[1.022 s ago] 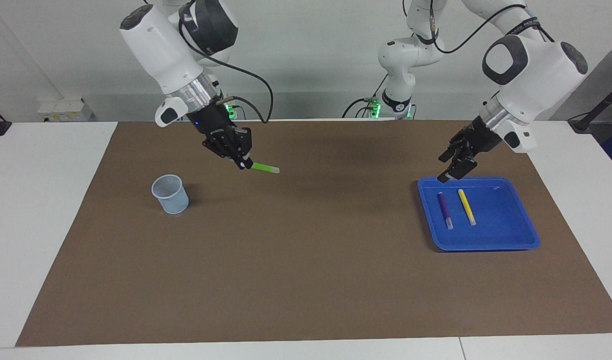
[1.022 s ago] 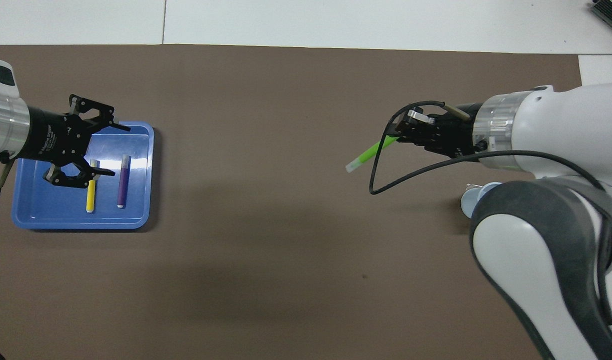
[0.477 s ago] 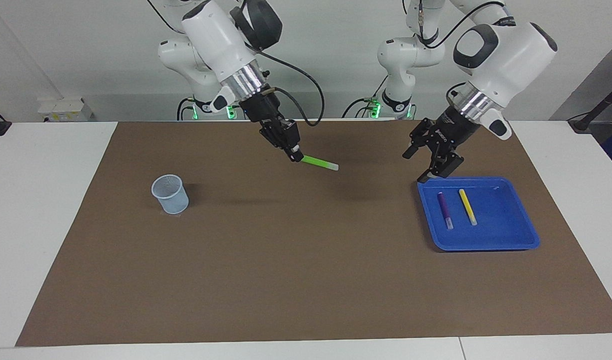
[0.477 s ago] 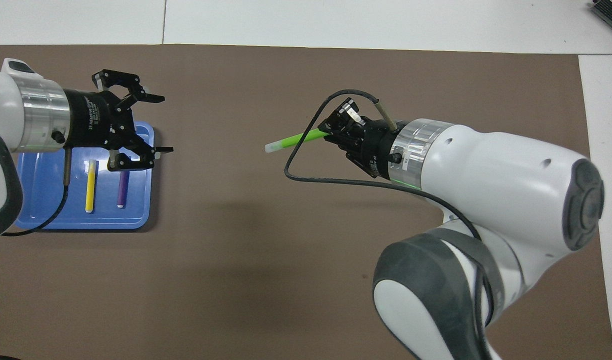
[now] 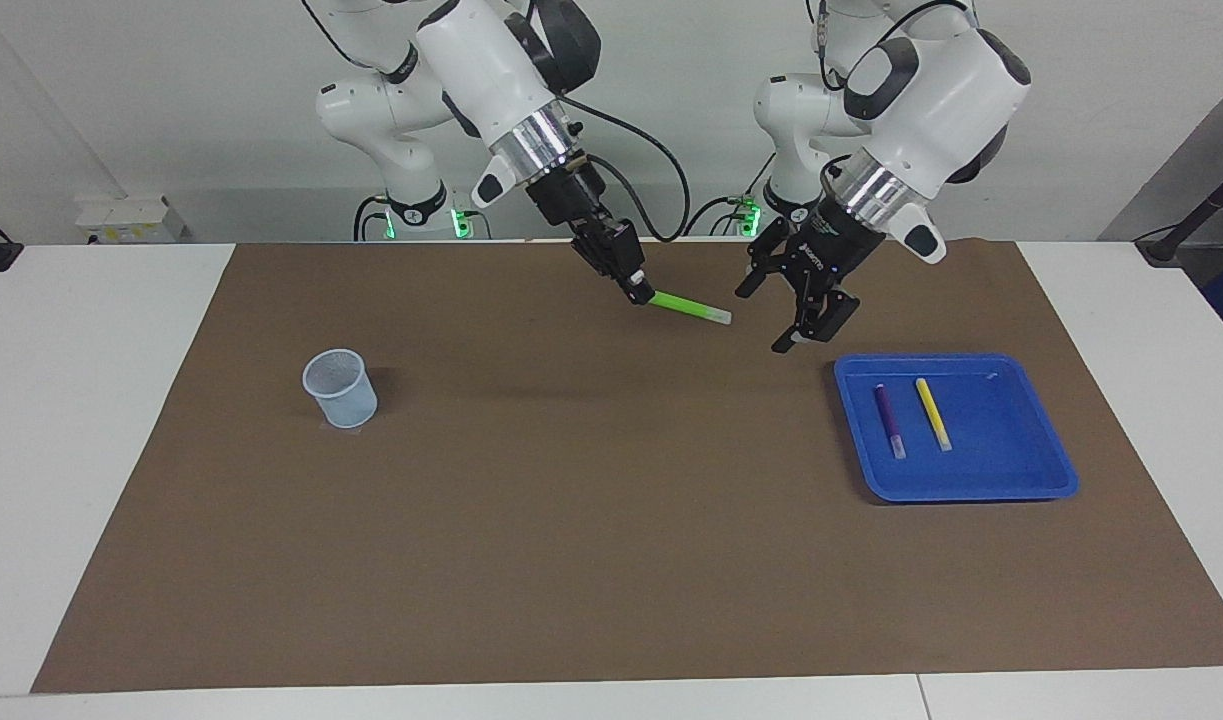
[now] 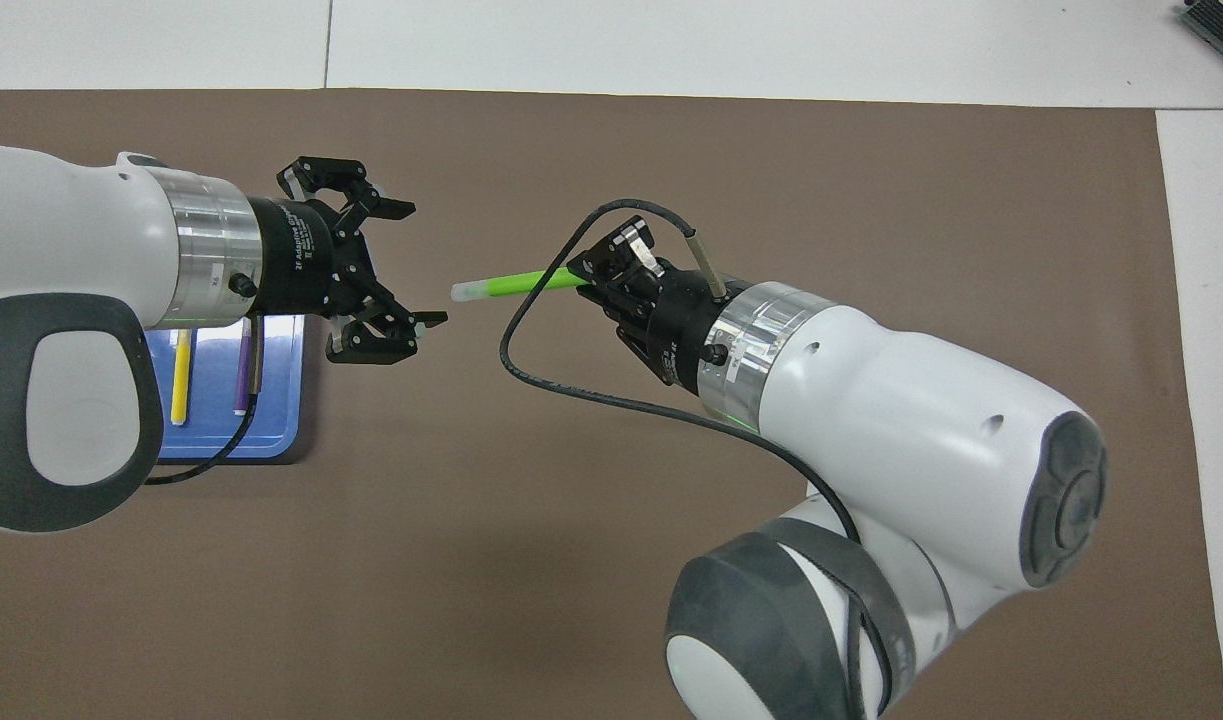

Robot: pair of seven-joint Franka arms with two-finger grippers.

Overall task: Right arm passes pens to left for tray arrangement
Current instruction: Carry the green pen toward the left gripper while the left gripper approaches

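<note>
Where white tabletop (image 5: 91, 420) frames it, brown mat (image 5: 611, 520).

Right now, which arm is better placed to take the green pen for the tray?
Left. The left gripper hangs open beside the green pen's free whitish end, near the tray; the right gripper already holds it.

A white table (image 5: 91, 420) carries a large brown mat (image 5: 571, 520). A plain pale wall (image 5: 171, 110) rises past it, with a white socket box (image 5: 129, 218) at its foot.
</note>
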